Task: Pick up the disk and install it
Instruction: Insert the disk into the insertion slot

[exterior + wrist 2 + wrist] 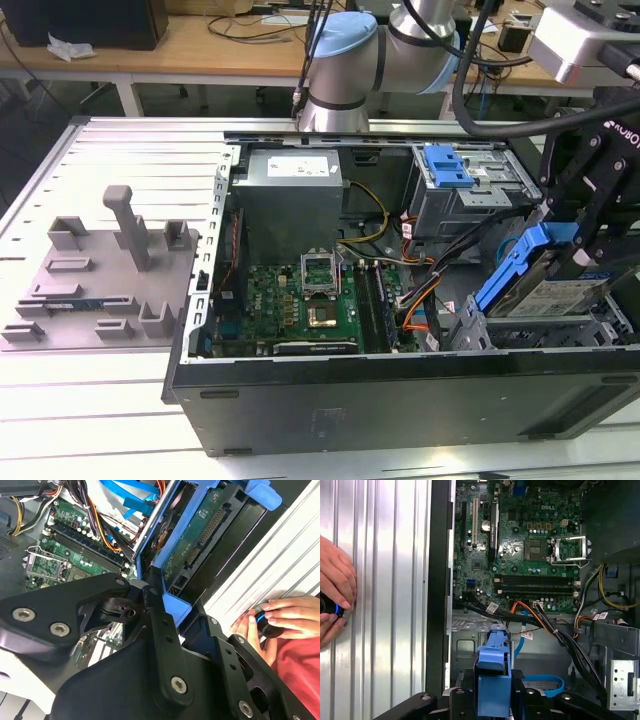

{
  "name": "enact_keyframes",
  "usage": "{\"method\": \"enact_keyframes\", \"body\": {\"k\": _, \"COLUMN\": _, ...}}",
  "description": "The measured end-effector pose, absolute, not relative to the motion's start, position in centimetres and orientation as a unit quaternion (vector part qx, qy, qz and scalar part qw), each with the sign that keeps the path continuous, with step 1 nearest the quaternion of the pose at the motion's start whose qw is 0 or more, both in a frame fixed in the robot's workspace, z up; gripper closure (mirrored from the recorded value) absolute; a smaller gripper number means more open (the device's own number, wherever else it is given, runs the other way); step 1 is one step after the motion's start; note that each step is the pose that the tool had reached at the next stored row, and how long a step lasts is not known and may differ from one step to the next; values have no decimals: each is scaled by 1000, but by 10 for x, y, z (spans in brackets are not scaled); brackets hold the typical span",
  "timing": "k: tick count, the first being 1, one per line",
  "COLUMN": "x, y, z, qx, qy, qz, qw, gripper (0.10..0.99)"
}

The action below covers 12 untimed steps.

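The gripper [578, 262] was clamped on the disk [565, 292], holding it tilted by its blue rail just above the drive cage [612, 322] at the exterior view's right end of the open computer case [400, 395]. A person's hand [335, 595] rested on the ribbed table [385, 630] beside it.

**Three cameras on one open case**

The exterior view stands off, high before the open computer case [400, 400], looking down into it. Both wrist views ride close over it. The first wrist view looks straight down on the motherboard [520, 545], the second wrist view slantwise, perhaps from lower. All three share the motherboard and the disk [200, 535]; both wrist views share a person's hand [335, 595].
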<state>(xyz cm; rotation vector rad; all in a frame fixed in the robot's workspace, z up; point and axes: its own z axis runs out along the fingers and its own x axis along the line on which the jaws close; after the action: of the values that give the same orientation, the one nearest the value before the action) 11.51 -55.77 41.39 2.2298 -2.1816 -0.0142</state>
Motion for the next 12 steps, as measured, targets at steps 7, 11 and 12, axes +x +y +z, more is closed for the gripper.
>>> {"method": "enact_keyframes", "body": {"k": 7, "x": 115, "y": -558, "z": 414, "qx": 715, "qy": -699, "qz": -4, "qw": 11, "gripper": 714}}
{"method": "enact_keyframes", "body": {"k": 11, "x": 115, "y": -558, "z": 414, "qx": 715, "qy": -699, "qz": -5, "qw": 11, "gripper": 612}}
{"method": "enact_keyframes", "body": {"k": 12, "x": 115, "y": -558, "z": 414, "qx": 715, "qy": -699, "qz": -5, "qw": 11, "gripper": 612}}
